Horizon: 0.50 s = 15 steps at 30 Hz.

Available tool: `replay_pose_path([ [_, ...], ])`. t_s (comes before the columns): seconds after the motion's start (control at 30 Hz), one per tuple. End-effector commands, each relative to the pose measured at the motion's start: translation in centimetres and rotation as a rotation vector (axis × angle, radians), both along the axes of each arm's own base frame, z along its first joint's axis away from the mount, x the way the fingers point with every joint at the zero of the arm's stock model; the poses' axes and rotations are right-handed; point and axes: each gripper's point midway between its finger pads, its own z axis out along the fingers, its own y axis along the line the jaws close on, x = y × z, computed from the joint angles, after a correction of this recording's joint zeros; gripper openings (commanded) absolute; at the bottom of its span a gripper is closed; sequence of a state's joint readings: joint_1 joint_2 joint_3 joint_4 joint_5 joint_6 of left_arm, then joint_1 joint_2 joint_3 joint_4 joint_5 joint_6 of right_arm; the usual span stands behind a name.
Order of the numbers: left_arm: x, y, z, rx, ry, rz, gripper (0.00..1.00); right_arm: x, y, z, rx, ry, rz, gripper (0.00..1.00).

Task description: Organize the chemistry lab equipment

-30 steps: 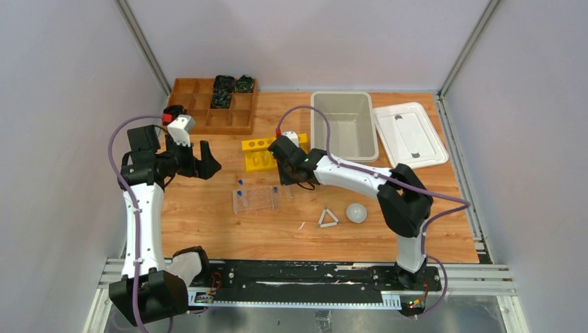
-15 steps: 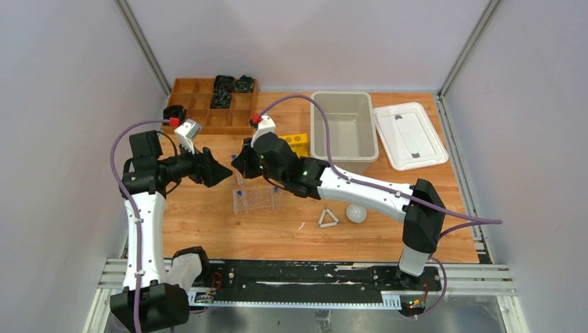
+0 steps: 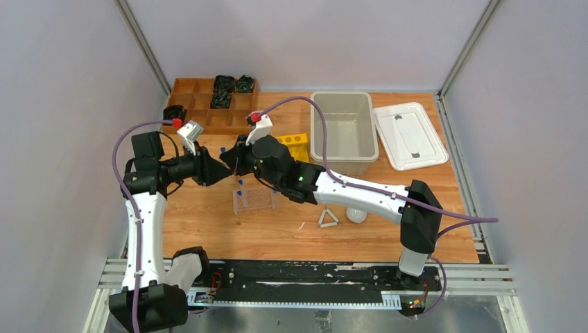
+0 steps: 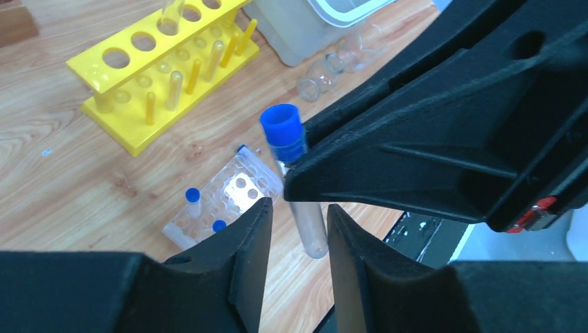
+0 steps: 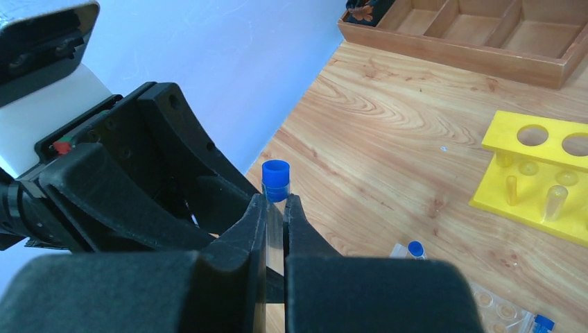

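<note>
A clear tube with a blue cap (image 3: 222, 149) hangs in the air over the table's left half. My right gripper (image 5: 275, 200) is shut on it just below the cap (image 5: 276, 179). My left gripper (image 4: 299, 205) faces it from the left, its fingers straddling the tube's lower end (image 4: 308, 229) with a small gap on one side. Below stands the clear plastic rack (image 3: 255, 200) with three capped tubes (image 4: 193, 198). The white triangle frame (image 3: 328, 218) and white round dish (image 3: 356, 214) lie to its right. Two clear glass beakers (image 4: 326, 69) sit by the bin.
A yellow six-hole rack (image 3: 297, 142) stands behind the right arm. A grey bin (image 3: 319, 132) and its white lid (image 3: 409, 135) are at the back right. A wooden compartment tray (image 3: 208, 111) with black items is at the back left.
The right arm swung left carrying the tube up to the left gripper. The left gripper turned toward it and narrowed its fingers around the tube's lower end.
</note>
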State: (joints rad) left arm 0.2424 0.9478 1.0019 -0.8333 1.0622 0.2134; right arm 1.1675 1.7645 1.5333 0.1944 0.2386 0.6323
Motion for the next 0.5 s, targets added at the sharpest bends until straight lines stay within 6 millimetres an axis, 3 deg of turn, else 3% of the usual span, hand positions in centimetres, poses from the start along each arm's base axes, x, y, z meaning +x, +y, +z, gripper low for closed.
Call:
replay_pose_path([
  [0.0,0.0,-0.1,-0.4,-0.001,0.008,-0.01,0.33,-0.5,0.6,2.9,0.106,-0.039,-0.008,0.0],
  [0.07,0.1,0.0,-0.4,0.007,0.003,-0.009,0.23,-0.6,0.7,3.0,0.111,-0.039,-0.001,0.05],
  [0.13,0.2,0.1,-0.4,0.022,-0.011,-0.007,0.16,-0.6,0.8,3.1,0.099,-0.035,0.011,0.22],
  [0.27,0.5,0.7,-0.3,0.083,-0.064,0.007,0.09,0.1,0.1,1.4,-0.025,0.035,0.018,0.39],
  [0.37,0.6,1.0,-0.2,0.119,-0.101,0.004,0.07,0.6,-0.2,0.0,-0.119,0.092,0.052,0.42],
  [0.47,0.7,1.1,-0.2,0.135,-0.113,0.004,0.06,0.8,-0.3,-0.1,-0.162,0.104,0.087,0.43],
])
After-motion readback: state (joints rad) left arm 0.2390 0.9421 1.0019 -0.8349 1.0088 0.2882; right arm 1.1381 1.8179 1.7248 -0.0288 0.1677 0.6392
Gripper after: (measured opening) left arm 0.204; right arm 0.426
